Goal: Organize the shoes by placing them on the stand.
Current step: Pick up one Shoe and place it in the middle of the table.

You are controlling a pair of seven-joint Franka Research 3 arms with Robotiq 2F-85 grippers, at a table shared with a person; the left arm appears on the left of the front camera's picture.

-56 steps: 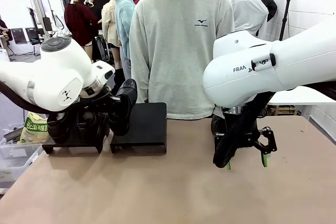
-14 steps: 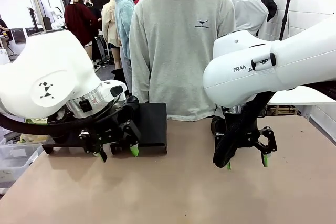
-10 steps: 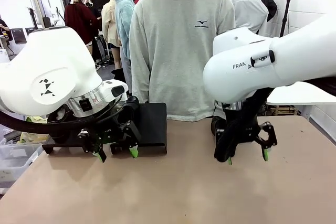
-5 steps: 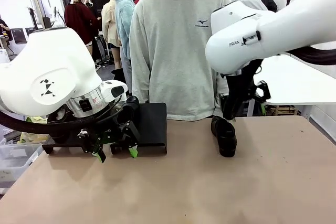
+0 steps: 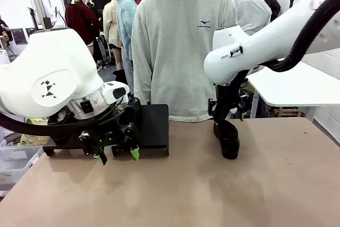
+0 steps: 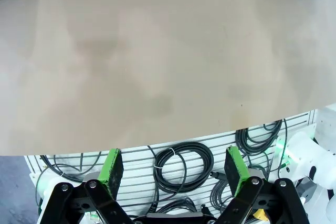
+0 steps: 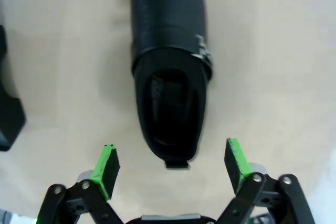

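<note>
Tan and smooth, the table (image 5: 175, 195) stretches from the robot's side to a person in a grey sweatshirt (image 5: 183, 46) standing at its far edge. On its far left sits a low black stand (image 5: 146, 131), partly hidden behind the left arm; dark shapes on the stand's left part may be shoes, but the arm covers them too much to tell.

One black shoe (image 5: 227, 137) lies on the table right of the middle, heel toward the robot, well apart from the stand. The right wrist view looks straight down on it (image 7: 170, 66), opening and heel nearest the camera.

The left arm bends low in front of the stand, its gripper (image 5: 117, 154) pointing down at the table with the green pads spread and nothing between them (the left wrist view (image 6: 176, 169) shows bare table beyond them).

The right arm reaches in from the right, wrist turned downward above the shoe's heel. Its gripper (image 7: 173, 163) hangs released, its pads wide on either side of the heel, not touching it.
</note>
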